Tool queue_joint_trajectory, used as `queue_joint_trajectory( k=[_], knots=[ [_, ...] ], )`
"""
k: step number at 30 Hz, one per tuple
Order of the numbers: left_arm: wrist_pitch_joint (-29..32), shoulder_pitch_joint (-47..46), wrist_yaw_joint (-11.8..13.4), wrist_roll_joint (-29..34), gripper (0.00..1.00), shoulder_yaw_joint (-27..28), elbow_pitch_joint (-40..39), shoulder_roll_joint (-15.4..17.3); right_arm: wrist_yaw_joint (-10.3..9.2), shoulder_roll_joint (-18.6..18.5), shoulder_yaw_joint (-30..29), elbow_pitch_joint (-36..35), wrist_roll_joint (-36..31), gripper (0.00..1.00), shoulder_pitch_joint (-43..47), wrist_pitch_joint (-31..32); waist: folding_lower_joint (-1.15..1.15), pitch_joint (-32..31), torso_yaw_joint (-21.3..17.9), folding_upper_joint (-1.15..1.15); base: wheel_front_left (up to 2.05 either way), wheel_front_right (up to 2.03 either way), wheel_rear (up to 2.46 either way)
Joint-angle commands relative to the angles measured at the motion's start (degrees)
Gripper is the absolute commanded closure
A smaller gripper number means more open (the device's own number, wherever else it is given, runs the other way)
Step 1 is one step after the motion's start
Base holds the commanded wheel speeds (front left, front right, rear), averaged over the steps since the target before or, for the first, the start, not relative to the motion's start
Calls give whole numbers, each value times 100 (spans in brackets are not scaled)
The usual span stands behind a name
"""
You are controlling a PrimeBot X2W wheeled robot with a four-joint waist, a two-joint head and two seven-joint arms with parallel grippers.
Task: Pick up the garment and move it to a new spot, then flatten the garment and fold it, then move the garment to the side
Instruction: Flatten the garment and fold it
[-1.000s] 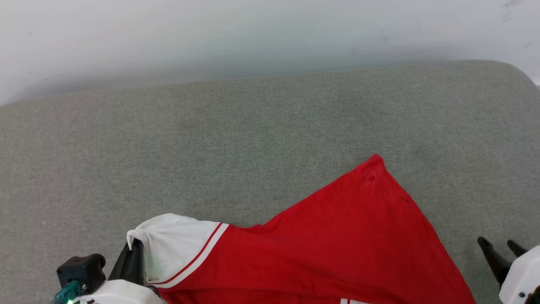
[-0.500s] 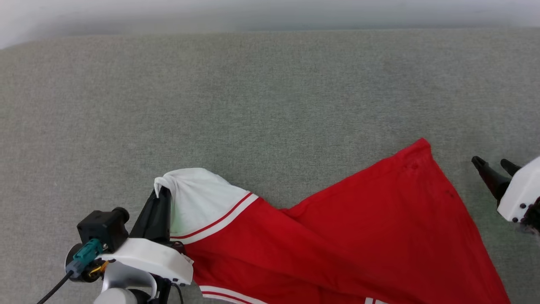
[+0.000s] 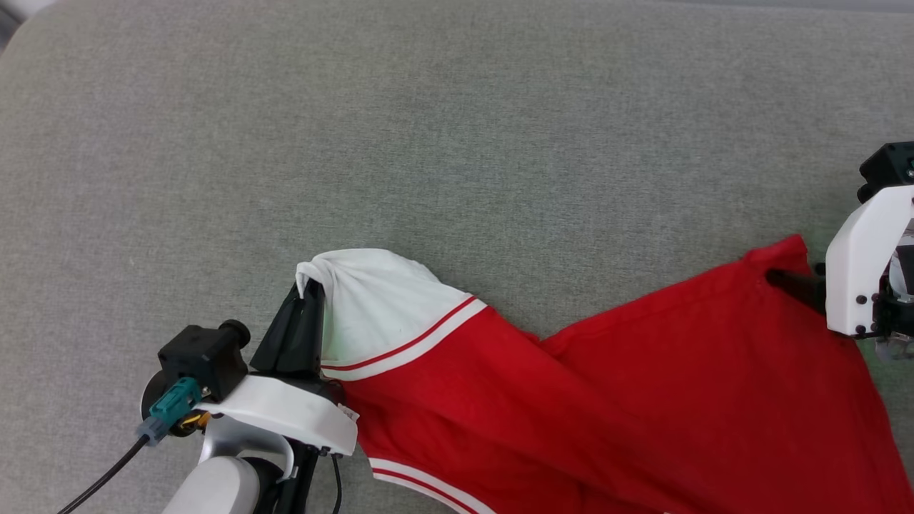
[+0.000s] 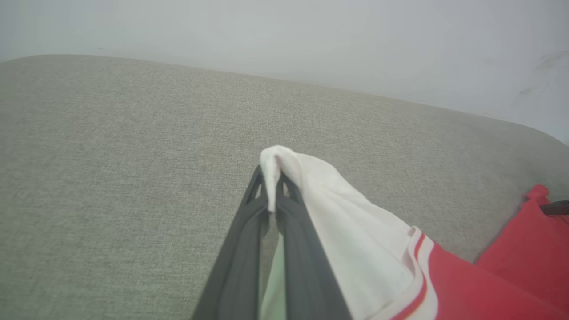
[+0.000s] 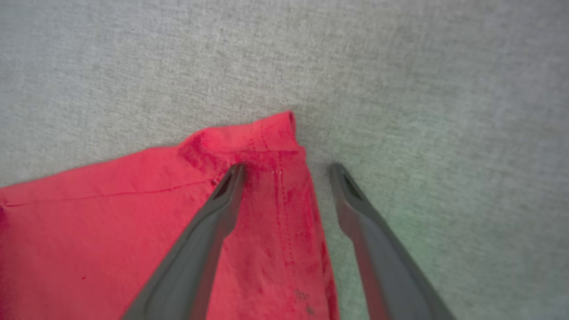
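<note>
So the left end effector is pinched shut on the jersey's white sleeve, right end effector wide open and empty, straddling the red hem corner on the grey cushion. I'd dip lower, catch both layers, then stretch

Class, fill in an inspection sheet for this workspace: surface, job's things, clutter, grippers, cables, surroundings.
Surface: grey fabric cushion, flat.
Job's things: red shirt lying rumpled, its white sleeve raised.
Clutter: nothing seen.
Grippers: left gripper shut on the sleeve tip; right gripper open, fingers astride the shirt's red corner.
Cables: black cable at the left wrist.
Surroundings: pale wall behind the cushion.
</note>
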Motion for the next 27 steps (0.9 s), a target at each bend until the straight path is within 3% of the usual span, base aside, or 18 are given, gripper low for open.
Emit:
queue_joint_trajectory(
  k=[1, 2, 3, 4, 11, 17, 27],
  knots=[
    [-49, -55, -12, -4, 100, 4, 38, -23, 0, 97, 197, 230, 19, 0, 173, 157, -1, 52, 70, 0, 0, 0, 0],
    [-60, -64, -17, -14, 100, -1, 62, -36, 0, 118, 268, 300, 35, 25, 227, 215, -1, 57, 87, 0, 0, 0, 0],
    [-72, -72, -24, -19, 100, -5, 88, -45, 1, 159, 323, 368, 75, 78, 276, 246, -1, 50, 104, 0, 0, 0, 0],
    [-82, -74, -29, -29, 100, -7, 116, -52, 5, 192, 370, 419, 110, 100, 319, 273, -1, 40, 117, 0, 0, 0, 0],
    [-83, -7, -17, -91, 100, 63, 269, 29, 7, 6, 588, 310, 198, 100, 110, -9, -1, -228, 66, 0, 0, 0, 0],
    [100, -187, -24, -30, 100, 139, 416, 295, -1, -168, 675, 295, 39, 100, -153, -503, -1, -778, -105, 0, 0, 0, 0],
    [502, -1317, -480, -246, 100, 302, 1258, 600, -1, -29, 667, 832, -346, 100, -487, -1449, -1, -1680, -363, 0, 0, 0, 0]
  ],
)
